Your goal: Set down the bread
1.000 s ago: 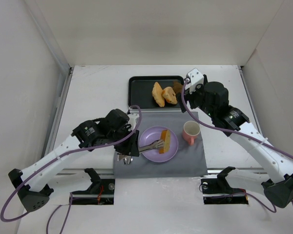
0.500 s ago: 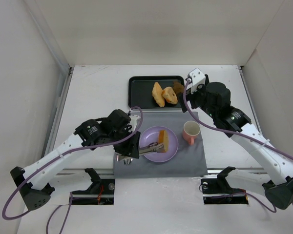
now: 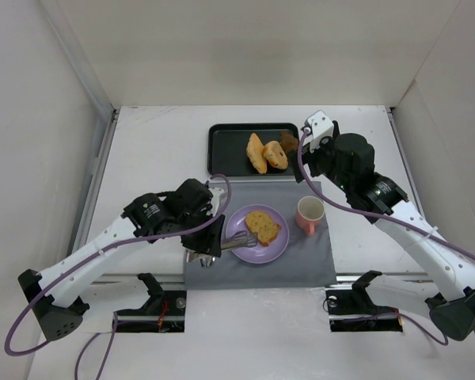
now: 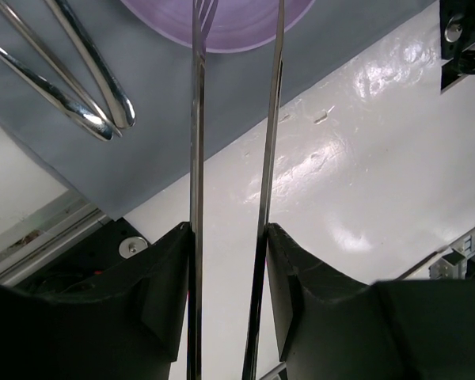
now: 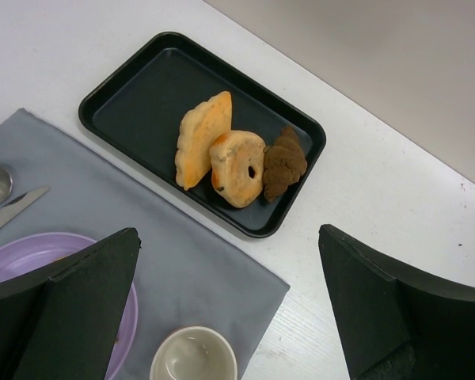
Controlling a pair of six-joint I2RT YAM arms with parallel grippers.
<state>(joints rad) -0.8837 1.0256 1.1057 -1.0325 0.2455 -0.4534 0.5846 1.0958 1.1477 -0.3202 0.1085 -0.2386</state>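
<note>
The bread (image 3: pixel 261 226) lies flat on the purple plate (image 3: pixel 279 247), a little right of its centre, speckled face up. The plate sits on a grey mat (image 3: pixel 309 261) at the near middle of the bench (image 3: pixel 158 150).

The left tool (image 3: pixel 210 237) is just off the plate's left rim, clenched on a pair of metal tongs (image 3: pixel 236 242). In the left wrist view its fingers (image 4: pixel 166 293) press both blades of the tongs (image 4: pixel 196 119), and the blades still stand apart. The tong tips reach over the plate's near-left part. The bread is to their right and slightly farther back, close to the tips. I cannot tell if they touch.

Three pieces of cutlery (image 4: pixel 95 71) lie on the mat left of the plate. A pink cup (image 3: pixel 309 214) stands just right of the plate.

The right tool (image 5: pixel 228 236) hangs released, fingers wide, above the near right corner of the black tray (image 5: pixel 134 111), well away from the bread. The tray carries three pastries.
</note>
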